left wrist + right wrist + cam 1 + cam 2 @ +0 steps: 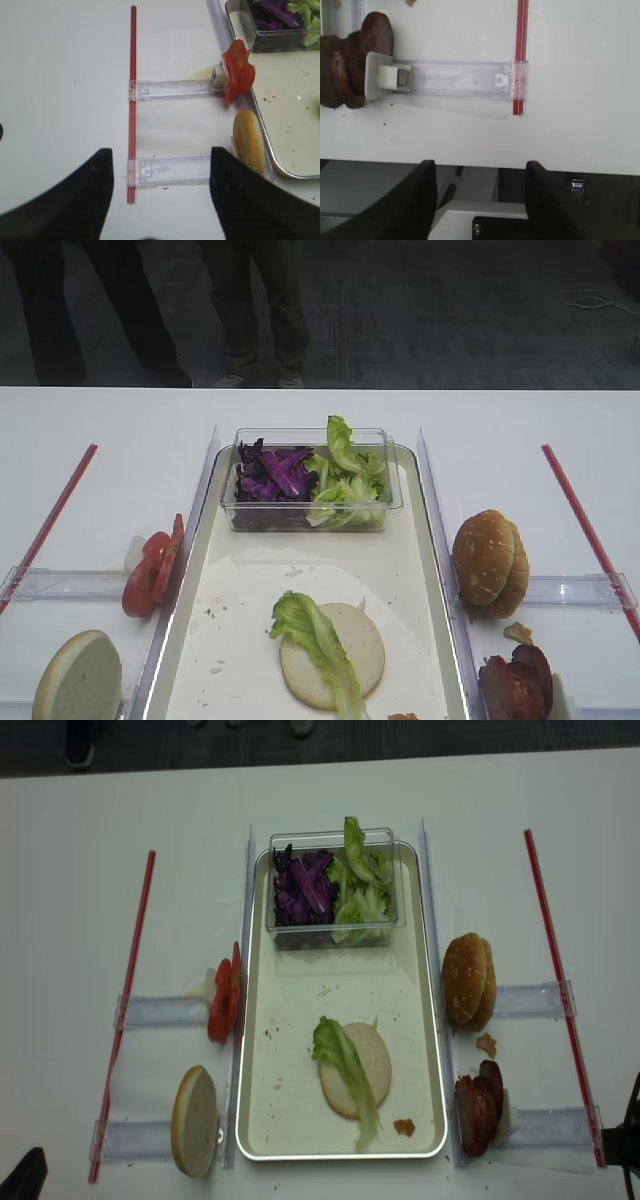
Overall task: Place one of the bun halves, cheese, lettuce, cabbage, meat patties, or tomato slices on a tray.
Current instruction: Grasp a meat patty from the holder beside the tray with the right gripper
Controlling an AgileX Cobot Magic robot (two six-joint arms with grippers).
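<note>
A long cream tray (262, 1020) is seen in the middle of the white tabletop (80, 920). On its near half a pale bun half (362, 1072) is laid cut face up, and a green lettuce leaf (340, 1060) is draped across its left side. A small reddish scrap (404, 1127) is seen near the tray's near right corner. At the far end a clear plastic tub (333, 934) is set, with purple cabbage (300, 888) in its left part and more lettuce in its right.

Left of the tray, tomato slices (223, 1002) are stood on edge in a clear holder (160, 1012), and nearer, a bun half (195, 1120) is stood on edge with its pale face to the right. Right of the tray, seeded bun halves (468, 980) are stood together, and nearer, dark meat patties (478, 1108) are stacked on edge. A red strip (125, 1010) is laid along each outer side.

The left tool (160, 200) is held above the left holders with its dark fingers well apart and nothing between them. The right tool (480, 200) is held over the tabletop's near edge, jaws wide and empty. Both tools are shown only in the wrist views; in the high views at most dark corners are caught. The patties are cut off at the left edge of the right wrist view.
</note>
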